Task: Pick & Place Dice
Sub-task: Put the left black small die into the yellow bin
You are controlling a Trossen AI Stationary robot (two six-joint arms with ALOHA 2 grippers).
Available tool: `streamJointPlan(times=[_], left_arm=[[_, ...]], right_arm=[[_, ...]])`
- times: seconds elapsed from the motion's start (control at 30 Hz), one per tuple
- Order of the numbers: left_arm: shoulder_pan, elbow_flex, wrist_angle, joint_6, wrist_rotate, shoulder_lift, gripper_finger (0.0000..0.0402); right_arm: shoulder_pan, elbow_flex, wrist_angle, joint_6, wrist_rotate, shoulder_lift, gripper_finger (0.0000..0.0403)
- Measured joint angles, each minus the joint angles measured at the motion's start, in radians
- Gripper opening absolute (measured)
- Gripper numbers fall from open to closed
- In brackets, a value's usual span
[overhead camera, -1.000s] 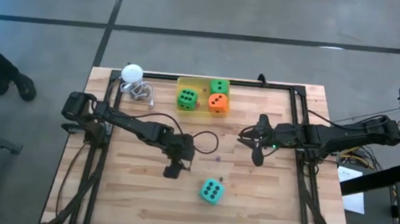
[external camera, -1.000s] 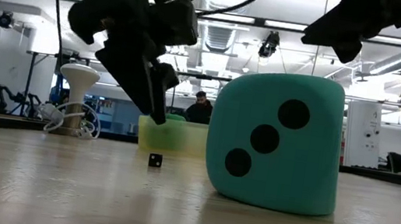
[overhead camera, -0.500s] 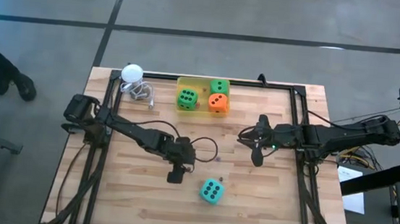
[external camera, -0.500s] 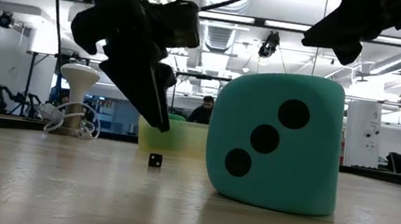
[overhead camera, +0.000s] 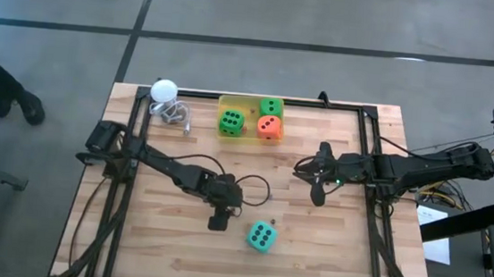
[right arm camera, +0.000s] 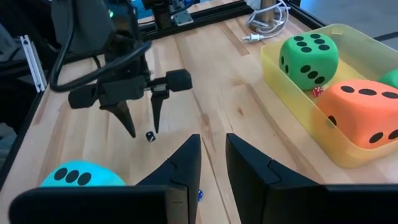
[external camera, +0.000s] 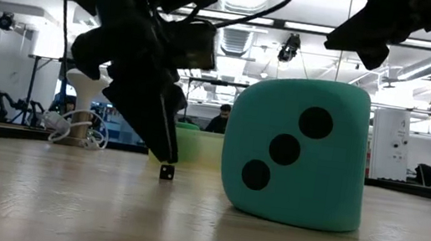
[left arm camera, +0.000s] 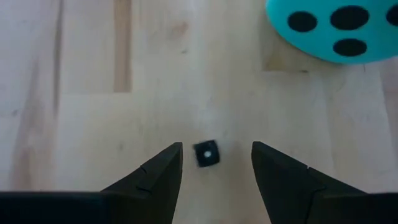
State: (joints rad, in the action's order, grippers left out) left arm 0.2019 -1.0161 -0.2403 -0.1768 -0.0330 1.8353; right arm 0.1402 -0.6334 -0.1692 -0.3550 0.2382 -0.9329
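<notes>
Three big dice are already in the yellow bin at the back of the counter: two green ones and the orange one, so judging by that the bin is the drop target. The teal die sits on the bare wood toward the front, sort of mid-counter. The left hand is low over the boards just beside it, fingers spread and pointing down, holding nothing. Odd part: its wrist view shows the gap straddling a tiny black cube with a white pip, not the teal die, which only shows at the frame's corner. The low view agrees, with the fingertips right at the little cube and the teal die off to the side. So my read is it's lining up on the small cube, though a pinch that small off flat wood could easily slip or flick it away. The right hand hangs above the counter over on its own side, well apart from the dice; its fingers look nearly together with a narrow slot between them and nothing in it, so it's just parked out of the left arm's way.
</notes>
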Motion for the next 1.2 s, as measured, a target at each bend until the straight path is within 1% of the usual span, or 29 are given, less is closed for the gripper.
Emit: streamJointPlan(times=[0.13,0.27,0.63,0.87,1.0,1.2], left_arm=[[0.001,0.000,0.028,-0.004,0.004,0.016,0.0196],[0.002,0.000,0.027,-0.004,0.047,0.020,0.0196],[0.011,0.000,0.008,-0.005,0.053,0.022,0.0196],[0.013,0.008,0.008,-0.007,0.076,0.022,0.0195],[0.013,0.008,0.009,-0.008,0.079,0.022,0.0186],[0.013,0.008,0.013,-0.008,0.079,0.022,0.0162]], right_arm=[[0.000,0.000,-0.001,0.000,-0.001,0.000,0.0069],[0.000,0.000,-0.004,0.000,-0.003,0.000,0.0065],[0.000,0.000,-0.005,0.000,-0.003,0.000,0.0063],[0.000,0.000,-0.005,0.000,-0.003,0.000,0.0063],[0.000,0.000,-0.005,-0.001,-0.004,0.000,0.0063],[0.000,0.000,-0.005,0.000,-0.005,0.000,0.0063]])
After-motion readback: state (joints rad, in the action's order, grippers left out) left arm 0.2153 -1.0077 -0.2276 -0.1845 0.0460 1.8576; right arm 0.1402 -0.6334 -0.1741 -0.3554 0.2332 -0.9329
